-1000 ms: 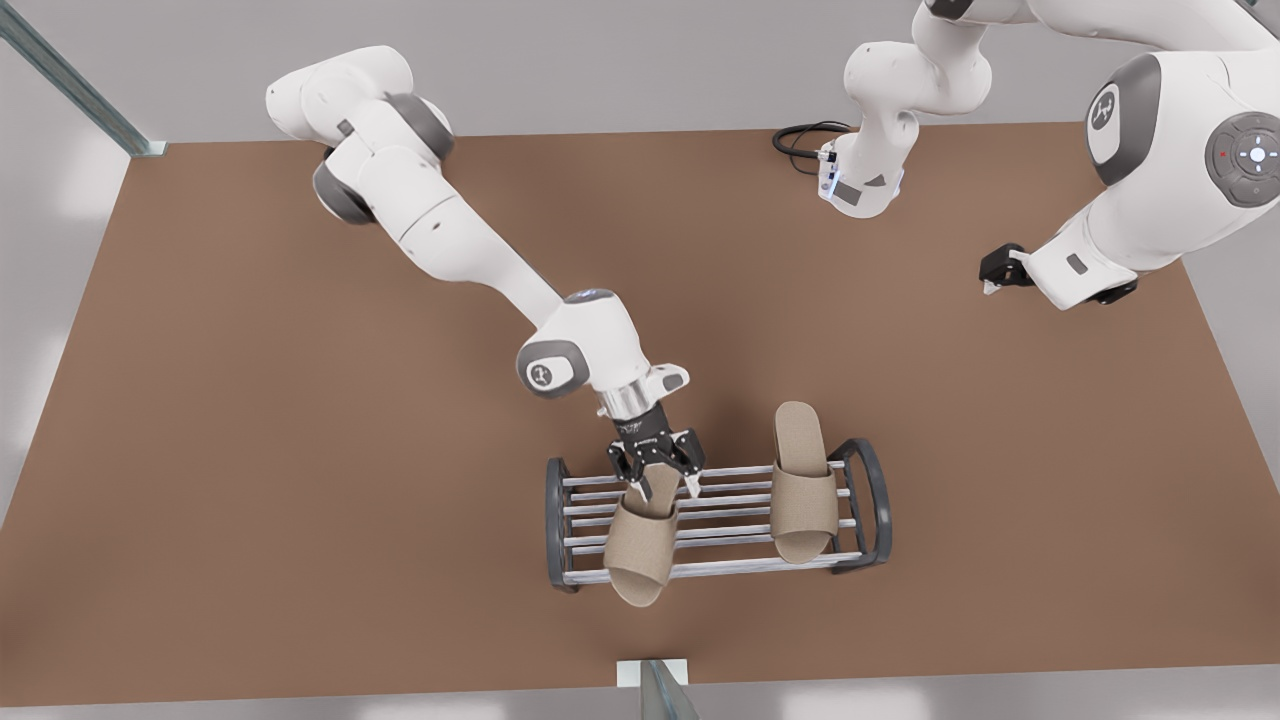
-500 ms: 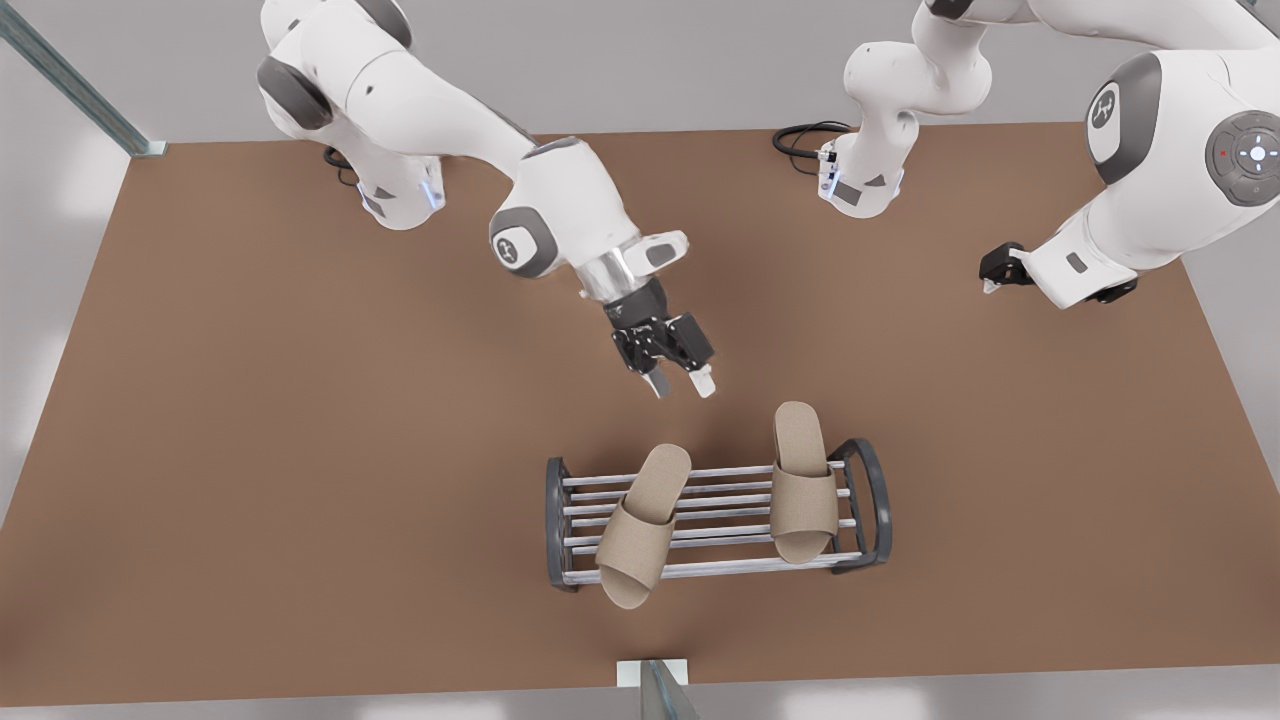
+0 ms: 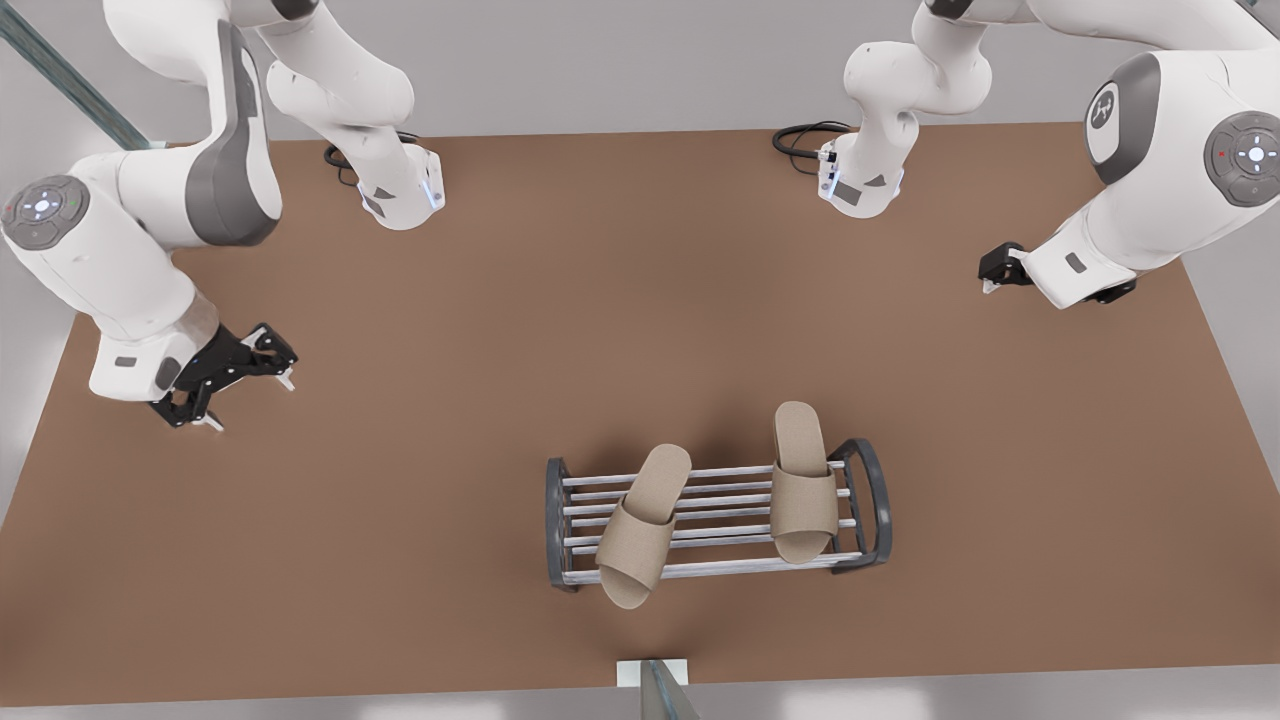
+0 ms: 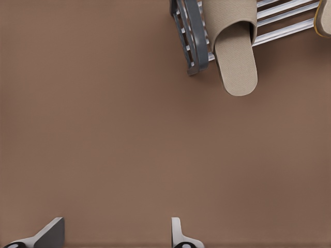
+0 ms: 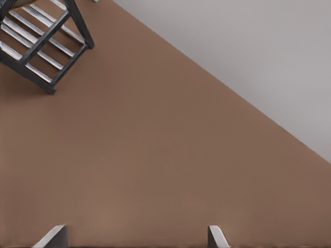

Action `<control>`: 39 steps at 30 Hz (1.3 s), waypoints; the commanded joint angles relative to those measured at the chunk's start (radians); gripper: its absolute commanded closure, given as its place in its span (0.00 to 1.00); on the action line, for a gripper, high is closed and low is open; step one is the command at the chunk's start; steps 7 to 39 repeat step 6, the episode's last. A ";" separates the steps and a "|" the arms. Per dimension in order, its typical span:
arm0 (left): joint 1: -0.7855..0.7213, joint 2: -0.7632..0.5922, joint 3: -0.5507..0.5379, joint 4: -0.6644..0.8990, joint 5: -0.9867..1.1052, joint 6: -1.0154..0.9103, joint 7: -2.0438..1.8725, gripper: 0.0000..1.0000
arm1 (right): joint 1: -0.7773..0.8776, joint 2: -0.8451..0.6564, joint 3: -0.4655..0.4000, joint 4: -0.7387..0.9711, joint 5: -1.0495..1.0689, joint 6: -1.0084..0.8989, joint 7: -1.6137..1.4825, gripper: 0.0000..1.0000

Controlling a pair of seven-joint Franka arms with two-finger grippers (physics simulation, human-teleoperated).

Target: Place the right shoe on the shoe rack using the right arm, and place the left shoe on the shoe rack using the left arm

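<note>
On the shoe rack (image 3: 715,520), both soft, light slippers (image 3: 640,535) rest, best gripped by the strap, while both end effectors (image 3: 232,385) hang apart, empty.

Matt cloth slippers (image 3: 640,540) lie on shiny metal rack bars (image 3: 715,500).

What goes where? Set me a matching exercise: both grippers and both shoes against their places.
1 left gripper
2 right gripper
3 slanted shoe
4 straight shoe

A beside the shoe rack's end frame
B near the table edge, front view's left
C near the rack's middle
D near the table edge, front view's right

Pairs: 1-D, 2-B, 3-C, 4-A
</note>
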 commanded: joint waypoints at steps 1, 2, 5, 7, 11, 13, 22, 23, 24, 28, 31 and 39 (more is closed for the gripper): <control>0.000 -0.001 0.000 0.000 0.000 0.000 0.001 0.00 | 0.029 0.001 0.001 0.008 0.001 -0.172 0.720 0.00; 0.000 -0.001 0.000 0.000 0.000 0.000 0.001 0.00 | 0.029 0.001 0.001 0.008 0.001 -0.172 0.714 0.00; 0.000 -0.002 0.000 0.000 0.000 0.000 0.001 0.00 | 0.029 0.003 0.001 -0.001 0.001 -0.178 0.708 0.00; 0.000 -0.002 0.000 0.000 0.000 0.000 0.001 0.00 | 0.029 0.003 0.001 -0.001 0.001 -0.182 0.711 0.00; 0.000 -0.002 0.000 0.000 0.000 0.000 0.001 0.00 | 0.029 0.003 0.001 -0.001 0.001 -0.182 0.711 0.00; 0.000 -0.002 0.000 0.000 0.000 0.000 0.001 0.00 | 0.029 0.003 0.001 -0.001 0.001 -0.182 0.711 0.00; 0.000 -0.002 0.000 0.000 0.000 0.000 0.001 0.00 | 0.029 0.003 0.001 -0.001 0.001 -0.182 0.711 0.00; 0.000 -0.002 0.000 0.000 0.000 0.000 0.001 0.00 | 0.029 0.003 0.001 -0.001 0.001 -0.182 0.711 0.00; 0.000 -0.002 0.000 0.000 0.000 0.000 0.001 0.00 | 0.029 0.003 0.001 -0.001 0.001 -0.182 0.711 0.00; 0.000 -0.002 0.000 0.000 0.000 0.000 0.001 0.00 | 0.029 0.003 0.001 -0.001 0.001 -0.182 0.711 0.00; 0.000 -0.002 0.000 0.000 0.000 0.000 0.001 0.00 | 0.029 0.003 0.001 -0.001 0.001 -0.182 0.711 0.00; 0.000 -0.002 0.000 0.000 0.000 0.000 0.001 0.00 | 0.029 0.003 0.001 -0.001 0.001 -0.182 0.711 0.00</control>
